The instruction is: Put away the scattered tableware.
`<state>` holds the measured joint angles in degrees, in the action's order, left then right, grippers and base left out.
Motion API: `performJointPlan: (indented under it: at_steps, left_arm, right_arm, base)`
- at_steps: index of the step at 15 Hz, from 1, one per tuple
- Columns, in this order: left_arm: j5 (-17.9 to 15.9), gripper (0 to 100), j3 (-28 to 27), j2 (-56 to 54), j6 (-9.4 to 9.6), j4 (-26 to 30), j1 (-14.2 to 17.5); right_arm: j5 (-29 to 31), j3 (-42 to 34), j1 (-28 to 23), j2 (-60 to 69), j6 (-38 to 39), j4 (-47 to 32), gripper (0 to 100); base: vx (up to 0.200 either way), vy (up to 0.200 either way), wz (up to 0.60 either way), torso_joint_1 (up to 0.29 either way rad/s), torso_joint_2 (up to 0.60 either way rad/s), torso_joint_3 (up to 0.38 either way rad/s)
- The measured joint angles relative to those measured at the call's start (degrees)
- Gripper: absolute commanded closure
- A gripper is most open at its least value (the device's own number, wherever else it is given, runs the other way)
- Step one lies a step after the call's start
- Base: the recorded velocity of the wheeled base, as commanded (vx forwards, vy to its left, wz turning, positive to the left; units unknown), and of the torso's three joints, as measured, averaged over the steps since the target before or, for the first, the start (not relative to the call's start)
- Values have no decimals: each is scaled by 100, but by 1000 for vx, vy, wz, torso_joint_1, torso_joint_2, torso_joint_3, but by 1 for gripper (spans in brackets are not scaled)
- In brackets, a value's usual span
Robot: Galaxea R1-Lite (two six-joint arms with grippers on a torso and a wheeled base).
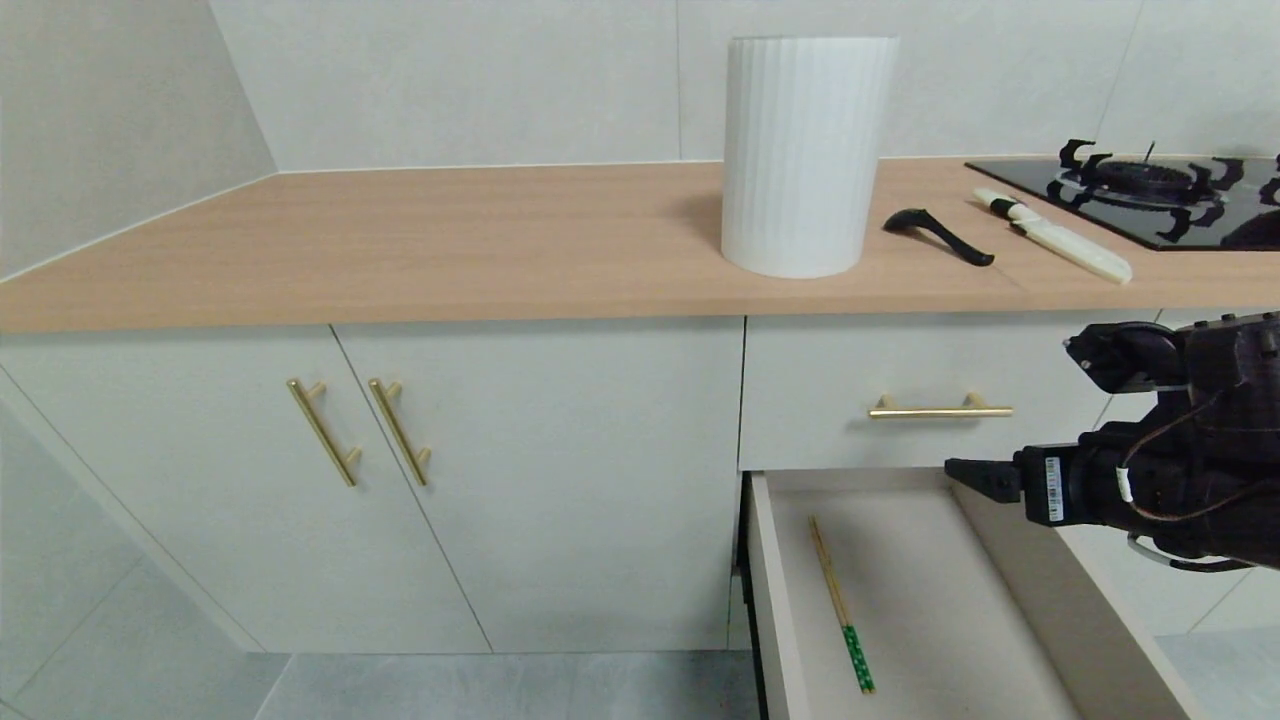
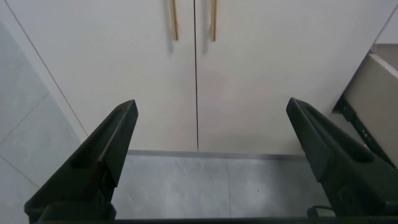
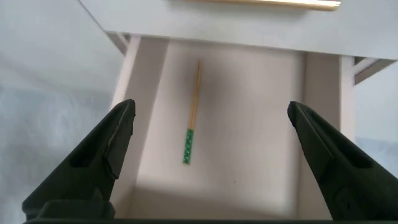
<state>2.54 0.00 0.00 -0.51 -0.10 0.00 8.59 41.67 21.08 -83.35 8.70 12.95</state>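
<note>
Chopsticks (image 1: 840, 605) (image 3: 191, 115): lie as a pair, side by side, on the floor of the open drawer (image 1: 1000, 600). Run lengthwise, close to the left side wall but not touching it. Green patterned ends point to the pulled-out front, bare tips to the cabinet.

Right hand (image 3: 210, 109): hovers over the back part of the open drawer, by its right side wall, below the closed drawer (image 1: 800, 390) and its gold handle (image 1: 940, 410). Stands wide open and holds nothing. Looks down into the drawer, with the chopsticks framed between the two fingers but lower, toward the left wall, well apart from both.

Left hand (image 2: 211, 106): stands wide open and empty. Faces the lower part of the double cabinet doors (image 2: 199, 81), above the grey floor (image 2: 205, 186).

Counter (image 1: 450, 240): carries a tall white ribbed container (image 1: 800, 160) set slightly back from the front edge, above the drawers. Also carries a black spoon (image 1: 935, 235) just beside the container on the hob side, bowl down. Then a white knife (image 1: 1055, 235), lying slantwise near the spoon without touching it, next to the gas hob (image 1: 1140, 195) at the right end.
</note>
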Motion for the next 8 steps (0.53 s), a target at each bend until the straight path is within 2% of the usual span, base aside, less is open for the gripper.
performJointPlan:
  at_steps: [8]
  left_arm:
    - [0, 0, 0, 0, 0, 2, 0]
  right_arm:
    - [-9, -5, -9, 7, -1, 13, 0]
  base:
    - [0, 0, 0, 164, -480, -300]
